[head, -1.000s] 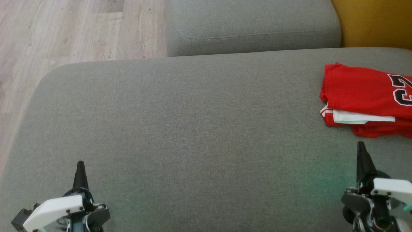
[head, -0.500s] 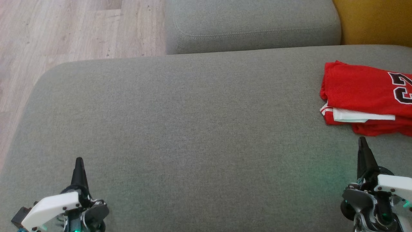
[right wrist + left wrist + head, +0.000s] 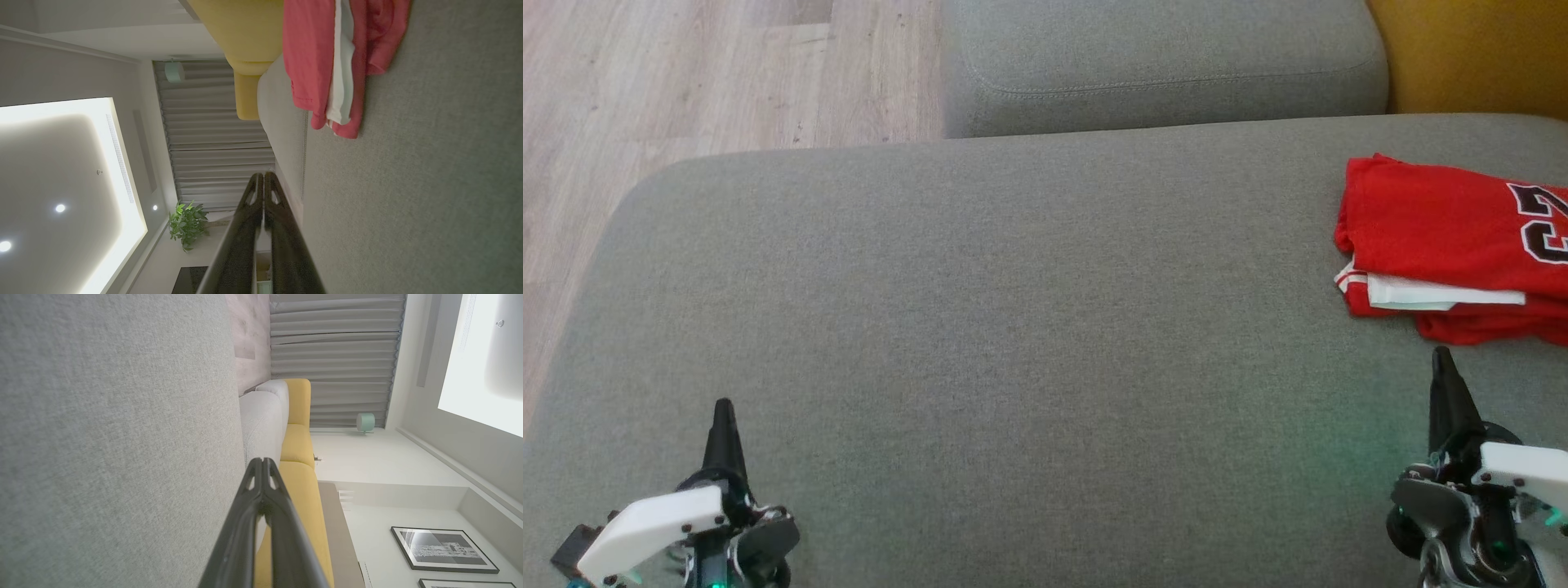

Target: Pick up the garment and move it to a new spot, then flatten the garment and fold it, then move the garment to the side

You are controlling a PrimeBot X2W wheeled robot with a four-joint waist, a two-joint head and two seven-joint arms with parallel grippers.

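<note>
In the head view, a folded red garment (image 3: pixel 1437 237) lies at the far right of a broad grey seat cushion (image 3: pixel 1013 327), cut off by the picture's right edge. It has a white band along its near side and part of a black-and-white number; which number it is I cannot tell, since the edge cuts it off. The left gripper (image 3: pixel 723 407) sits at the lower left and the right gripper (image 3: pixel 1440 356) at the lower right. Each has its two dark fingers pressed together into a single point, with nothing held. The right gripper's tip is just short of the garment's near edge and not touching it; the left gripper is well apart from it. Beyond the seat are a second grey cushion (image 3: pixel 1160 73), a wood floor (image 3: pixel 686 82) to the left and a yellow cushion (image 3: pixel 1470 57) at the top right. In the left wrist view, the closed fingers lie along the grey fabric, with a grey curtain (image 3: pixel 335 355) and a framed picture (image 3: pixel 443 549) beyond them. In the right wrist view, the fingers are likewise closed and empty, the garment lies ahead of them on the grey seat, and a potted plant (image 3: pixel 188 224) stands farther off.
</note>
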